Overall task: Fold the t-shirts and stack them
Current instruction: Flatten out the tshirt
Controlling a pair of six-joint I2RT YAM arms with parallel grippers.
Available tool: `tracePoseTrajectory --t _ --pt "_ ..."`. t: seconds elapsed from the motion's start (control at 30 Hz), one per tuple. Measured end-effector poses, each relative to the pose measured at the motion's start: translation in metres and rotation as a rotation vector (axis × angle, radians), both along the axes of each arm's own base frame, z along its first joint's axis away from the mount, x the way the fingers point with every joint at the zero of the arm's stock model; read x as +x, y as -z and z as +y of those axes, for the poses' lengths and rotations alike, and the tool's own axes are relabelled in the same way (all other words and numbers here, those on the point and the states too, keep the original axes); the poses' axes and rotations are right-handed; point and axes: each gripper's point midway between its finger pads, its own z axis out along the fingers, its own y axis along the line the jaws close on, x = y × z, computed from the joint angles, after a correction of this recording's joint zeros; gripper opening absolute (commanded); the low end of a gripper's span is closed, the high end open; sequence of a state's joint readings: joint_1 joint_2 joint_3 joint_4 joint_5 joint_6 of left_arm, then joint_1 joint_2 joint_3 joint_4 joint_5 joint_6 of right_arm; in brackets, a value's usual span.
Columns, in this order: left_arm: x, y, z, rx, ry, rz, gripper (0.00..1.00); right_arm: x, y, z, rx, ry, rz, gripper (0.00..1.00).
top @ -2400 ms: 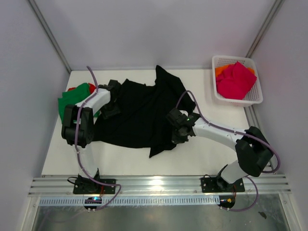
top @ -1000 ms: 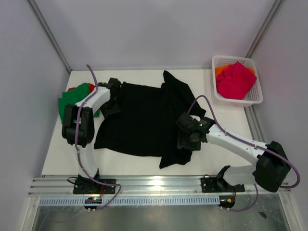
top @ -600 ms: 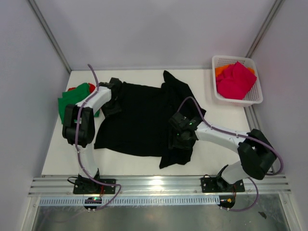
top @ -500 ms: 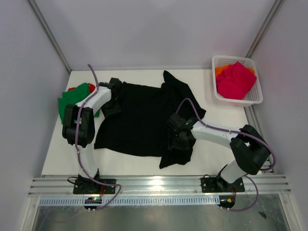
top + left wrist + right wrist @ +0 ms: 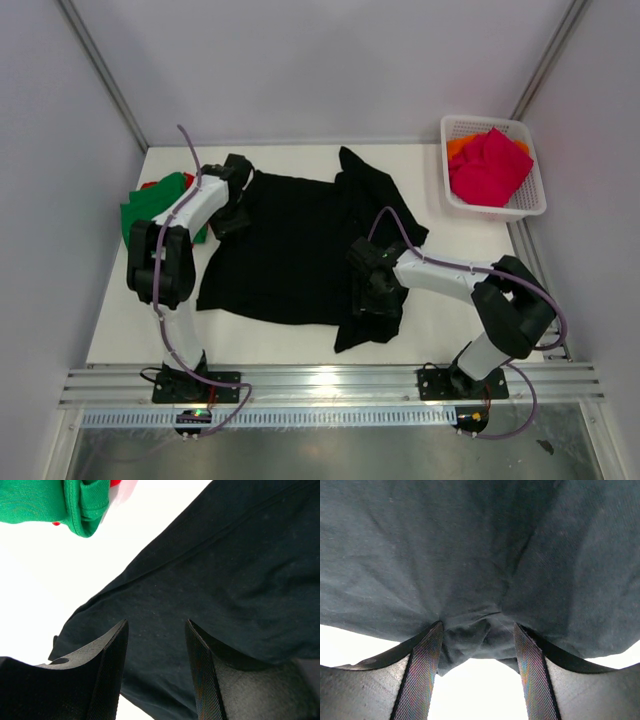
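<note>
A large black t-shirt (image 5: 290, 250) lies spread flat mid-table, its right side folded over into a flap down to the front edge (image 5: 365, 325). My left gripper (image 5: 232, 205) hovers open over the shirt's far left corner; the left wrist view shows black cloth (image 5: 200, 580) beyond the left gripper (image 5: 156, 625), nothing between the fingers. My right gripper (image 5: 375, 290) is low over the folded flap, open, with the bunched hem of the black t-shirt (image 5: 475, 630) lying between its spread fingers. Green (image 5: 150, 208) and red (image 5: 150, 185) t-shirts sit stacked at the left.
A white lattice basket (image 5: 497, 210) stands at the far right corner with a magenta t-shirt (image 5: 490, 165) and an orange one (image 5: 460, 147) inside. White table (image 5: 130, 320) shows along the front and left. Grey walls close in on both sides.
My right gripper has slid left over the shirt's folded flap and its elbow has drawn back in. The left gripper has barely shifted. The black shirt lies as before.
</note>
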State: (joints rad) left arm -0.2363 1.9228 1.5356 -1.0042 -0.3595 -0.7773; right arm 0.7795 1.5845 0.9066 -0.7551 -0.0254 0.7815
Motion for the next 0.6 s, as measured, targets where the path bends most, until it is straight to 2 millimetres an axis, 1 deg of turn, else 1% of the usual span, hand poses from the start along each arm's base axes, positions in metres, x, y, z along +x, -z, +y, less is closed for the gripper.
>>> tracePoseTrajectory --t 0.3,0.47,0.6 --pt "0.0 -0.002 0.0 0.0 0.004 0.0 0.51 -0.018 -0.001 -0.018 -0.042 0.021 0.039 0.63" --pt "0.0 -0.002 0.0 0.001 0.01 0.001 0.51 -0.032 0.002 -0.032 -0.068 0.027 0.065 0.63" --pt "0.0 -0.003 0.001 0.004 0.019 0.002 0.51 -0.039 0.003 -0.039 -0.084 0.037 0.08 0.63"
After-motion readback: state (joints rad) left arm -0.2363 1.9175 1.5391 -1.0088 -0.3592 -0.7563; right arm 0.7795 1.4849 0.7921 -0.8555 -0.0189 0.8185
